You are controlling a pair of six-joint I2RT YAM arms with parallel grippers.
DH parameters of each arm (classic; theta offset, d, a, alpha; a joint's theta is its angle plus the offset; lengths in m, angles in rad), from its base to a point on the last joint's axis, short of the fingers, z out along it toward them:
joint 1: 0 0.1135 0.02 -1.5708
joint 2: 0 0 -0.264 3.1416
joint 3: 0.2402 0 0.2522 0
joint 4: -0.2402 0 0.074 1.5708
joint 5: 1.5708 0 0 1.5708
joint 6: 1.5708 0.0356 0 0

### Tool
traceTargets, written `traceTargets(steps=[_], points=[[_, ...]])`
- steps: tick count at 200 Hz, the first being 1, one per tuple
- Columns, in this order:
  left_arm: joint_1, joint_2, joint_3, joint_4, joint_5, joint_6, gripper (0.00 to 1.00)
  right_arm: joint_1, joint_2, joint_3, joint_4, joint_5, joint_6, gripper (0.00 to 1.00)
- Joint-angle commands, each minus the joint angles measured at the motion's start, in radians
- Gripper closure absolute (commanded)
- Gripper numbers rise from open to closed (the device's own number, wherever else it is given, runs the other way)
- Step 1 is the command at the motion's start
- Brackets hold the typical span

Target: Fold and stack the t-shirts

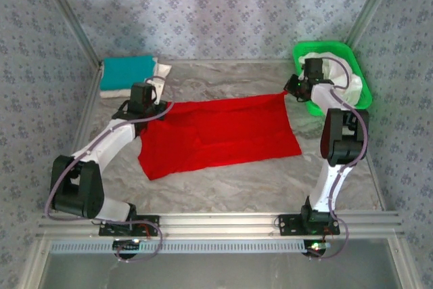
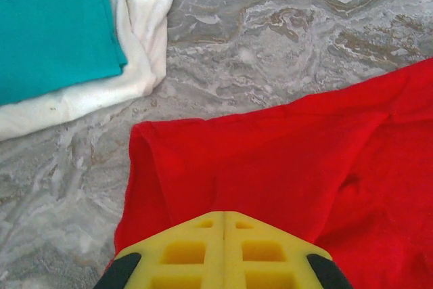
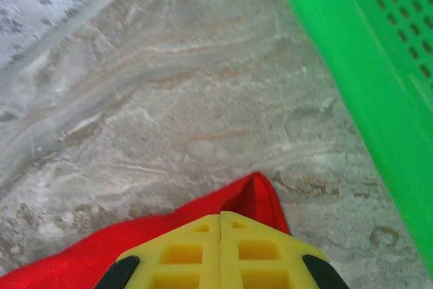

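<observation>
A bright red t-shirt (image 1: 216, 133) lies spread across the middle of the table. My left gripper (image 1: 160, 107) is at its far left corner, jaws shut on the red cloth (image 2: 270, 160), which bunches up toward the yellow fingertips (image 2: 203, 235). My right gripper (image 1: 288, 93) is at the far right corner, shut on it too, and a pinched tip of the red cloth (image 3: 260, 197) pokes out past the fingers. A folded teal t-shirt (image 1: 126, 72) (image 2: 47, 25) rests on a folded white t-shirt (image 1: 161, 71) (image 2: 145, 25) at the back left.
A green mesh basket (image 1: 358, 79) (image 3: 365, 65) stands at the back right, close beside my right gripper, with white cloth (image 1: 335, 65) in it. Metal-framed patterned walls enclose the marbled table (image 1: 223, 181) on three sides.
</observation>
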Motion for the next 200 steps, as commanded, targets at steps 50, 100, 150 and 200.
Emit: traceTargets(steps=[50, 100, 150, 200], points=[[-0.018, -0.101, -0.04, -0.073, -0.038, -0.06, 1.0, -0.019, -0.082, -0.057, -0.036, 0.053, 0.006, 1.0], [-0.036, -0.145, -0.072, -0.124, -0.044, -0.083, 1.0, -0.028, -0.09, -0.08, -0.063, 0.068, 0.007, 1.0], [-0.038, -0.175, -0.118, -0.139, -0.039, -0.107, 1.0, -0.032, -0.069, -0.103, -0.075, 0.08, 0.015, 1.0], [-0.04, -0.193, -0.091, -0.177, -0.042, -0.103, 1.0, -0.037, -0.074, -0.093, -0.095, 0.088, 0.015, 1.0]])
